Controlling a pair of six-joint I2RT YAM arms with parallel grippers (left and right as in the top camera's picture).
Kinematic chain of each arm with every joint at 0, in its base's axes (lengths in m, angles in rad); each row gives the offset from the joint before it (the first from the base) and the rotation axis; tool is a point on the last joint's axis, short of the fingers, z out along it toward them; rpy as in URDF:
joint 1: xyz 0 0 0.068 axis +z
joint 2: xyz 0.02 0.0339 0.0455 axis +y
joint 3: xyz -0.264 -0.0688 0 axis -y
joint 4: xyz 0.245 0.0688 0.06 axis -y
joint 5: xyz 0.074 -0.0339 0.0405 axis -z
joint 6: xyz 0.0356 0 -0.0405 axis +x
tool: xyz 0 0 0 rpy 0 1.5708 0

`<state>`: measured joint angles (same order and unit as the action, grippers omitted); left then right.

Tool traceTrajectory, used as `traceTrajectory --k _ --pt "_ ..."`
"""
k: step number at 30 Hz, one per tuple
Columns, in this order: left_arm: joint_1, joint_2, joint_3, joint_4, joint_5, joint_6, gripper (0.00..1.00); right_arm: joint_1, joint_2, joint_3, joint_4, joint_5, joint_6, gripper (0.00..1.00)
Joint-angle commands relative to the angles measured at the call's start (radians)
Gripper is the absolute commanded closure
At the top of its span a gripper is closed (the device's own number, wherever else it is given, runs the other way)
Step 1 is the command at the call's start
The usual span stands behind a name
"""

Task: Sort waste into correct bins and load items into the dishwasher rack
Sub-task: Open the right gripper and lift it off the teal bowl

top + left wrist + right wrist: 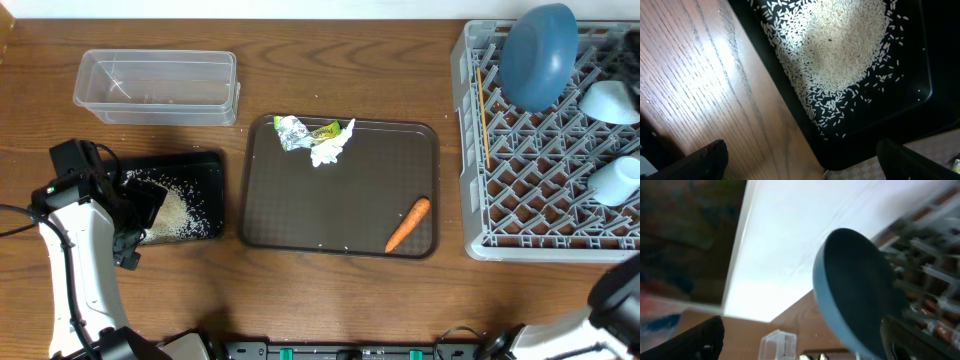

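Note:
Loose white rice (172, 212) lies in the shallow black tray (205, 165). My left gripper (140, 220) hangs open over that tray's left end; in the left wrist view its jaws (805, 170) stand wide over the tray's rim (920, 115) and bare wood, with rice (840, 45) ahead. Foil (291, 130), green-yellow wrapper (322, 130), tissue (330, 150) and a carrot (408, 223) lie on the brown tray. The grey rack (475, 180) holds the dark-blue bowl (540, 55) on edge, a small bowl (610, 100), a cup (615, 178) and chopsticks (484, 110). My right gripper (805, 345) is open and empty, facing the dark-blue bowl (860, 290).
The clear tub (158, 85) stands at the back left, behind the black tray; it shows small and far off in the right wrist view (779, 344). The brown serving tray (340, 245) fills the middle. My right arm (615, 290) sits at the front right corner, below the rack.

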<state>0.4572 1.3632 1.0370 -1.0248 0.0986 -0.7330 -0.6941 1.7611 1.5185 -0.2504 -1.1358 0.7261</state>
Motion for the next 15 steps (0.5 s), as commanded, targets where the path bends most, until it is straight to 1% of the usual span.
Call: traceTrajectory --k 1,4,6,7,9,10,11,13,14,15 --pt "0.005 -0.011 0.016 -0.006 -0.009 0.002 0.02 -0.013 -0.106 0.006 -0.105 0.169 -0.129 0.01" --pt "0.005 -0.011 0.016 -0.006 -0.009 0.002 0.02 0.021 -0.181 0.006 -0.224 0.356 -0.257 0.01" --pt "0.005 -0.011 0.016 -0.006 -0.009 0.002 0.02 0.077 -0.219 0.006 -0.273 0.491 -0.332 0.01" --pt "0.005 -0.011 0.016 -0.006 -0.009 0.002 0.02 0.109 -0.228 0.006 -0.287 0.544 -0.356 0.04" --pt "0.005 -0.011 0.016 -0.006 -0.009 0.002 0.02 0.2 -0.233 0.006 -0.305 0.643 -0.408 0.18" --pt "0.005 -0.011 0.016 -0.006 -0.009 0.002 0.02 0.243 -0.233 0.006 -0.31 0.686 -0.431 0.22" --pt "0.005 -0.011 0.016 -0.006 -0.009 0.002 0.02 0.289 -0.229 0.006 -0.315 0.73 -0.465 0.3" --pt "0.005 -0.011 0.016 -0.006 -0.009 0.002 0.02 0.394 -0.221 0.006 -0.316 0.838 -0.562 0.47" --pt "0.005 -0.011 0.016 -0.006 -0.009 0.002 0.02 0.453 -0.217 0.006 -0.315 0.917 -0.591 0.59" --pt "0.005 -0.011 0.016 -0.006 -0.009 0.002 0.02 0.512 -0.214 0.006 -0.315 1.004 -0.613 0.68"
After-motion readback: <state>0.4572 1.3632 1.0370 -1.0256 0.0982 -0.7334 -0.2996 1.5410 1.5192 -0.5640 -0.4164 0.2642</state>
